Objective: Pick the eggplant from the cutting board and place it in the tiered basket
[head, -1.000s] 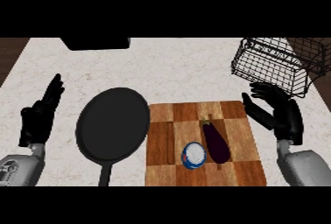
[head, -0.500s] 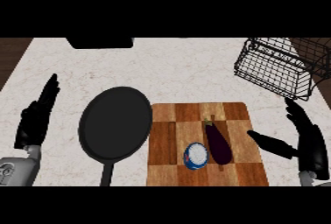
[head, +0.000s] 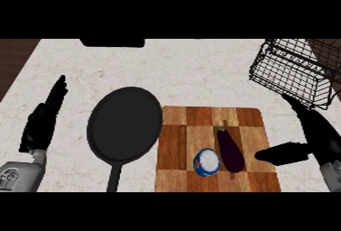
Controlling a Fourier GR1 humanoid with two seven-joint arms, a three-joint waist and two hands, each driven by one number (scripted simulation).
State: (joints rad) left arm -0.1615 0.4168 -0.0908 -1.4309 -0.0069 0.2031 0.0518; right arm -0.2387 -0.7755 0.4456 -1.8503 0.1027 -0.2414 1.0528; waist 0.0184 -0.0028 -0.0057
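Observation:
A dark purple eggplant (head: 230,150) lies lengthwise on the right half of the checkered wooden cutting board (head: 200,122), stem pointing away from me. My right hand (head: 318,133) is open just right of the board, fingers straight toward the basket, thumb reaching toward the eggplant without touching it. The black wire tiered basket (head: 294,72) stands at the far right, behind the hand. My left hand (head: 43,121) rests open at the left edge, fingers up.
A small blue and white can (head: 207,161) sits on the board beside the eggplant's near end. A black frying pan (head: 125,124) lies left of the board, handle toward me. A dark object (head: 112,42) sits at the counter's far edge.
My right hand has swung down and to the right, from beside the board's far corner to a spot level with the eggplant, thumb now pointing at it. The left hand barely moved.

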